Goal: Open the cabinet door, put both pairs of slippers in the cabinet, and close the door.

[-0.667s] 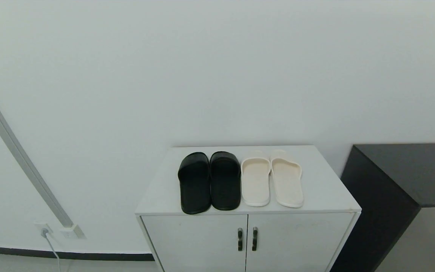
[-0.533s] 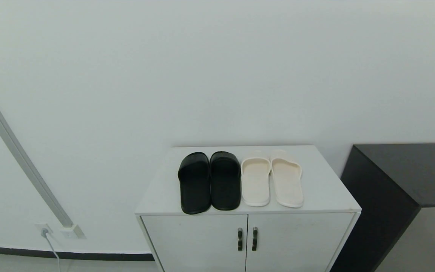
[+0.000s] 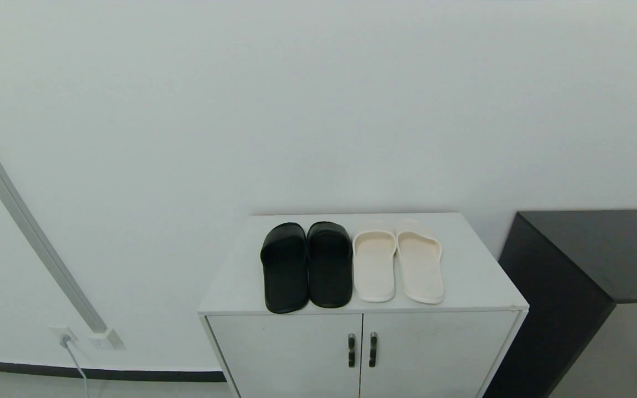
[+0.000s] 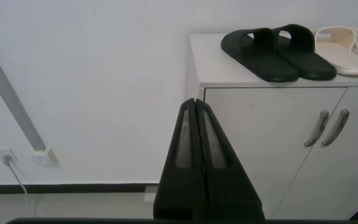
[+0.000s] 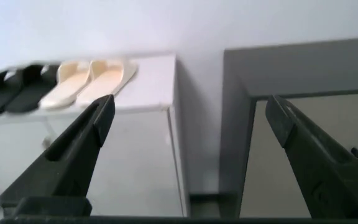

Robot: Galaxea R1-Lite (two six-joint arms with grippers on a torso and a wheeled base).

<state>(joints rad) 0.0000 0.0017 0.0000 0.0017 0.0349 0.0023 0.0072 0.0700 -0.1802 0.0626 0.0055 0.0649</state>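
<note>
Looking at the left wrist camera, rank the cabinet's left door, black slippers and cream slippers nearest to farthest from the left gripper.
1. The left door, straight ahead of the left gripper.
2. The black slippers, on the cabinet top, left side.
3. The cream slippers, on top, farther right.

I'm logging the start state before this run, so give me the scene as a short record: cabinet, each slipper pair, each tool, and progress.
Cabinet: white two-door cabinet, both doors shut, dark metal handles side by side at the middle seam
Black pair: black rubber slide slippers, on the cabinet top, towards its left
Cream pair: cream rubber slide slippers, on the cabinet top, right of the black pair
Left tool: left tool shut, empty
Right tool: right tool open, empty
Neighbour: dark grey block right of the cabinet
Progress: no step done
</note>
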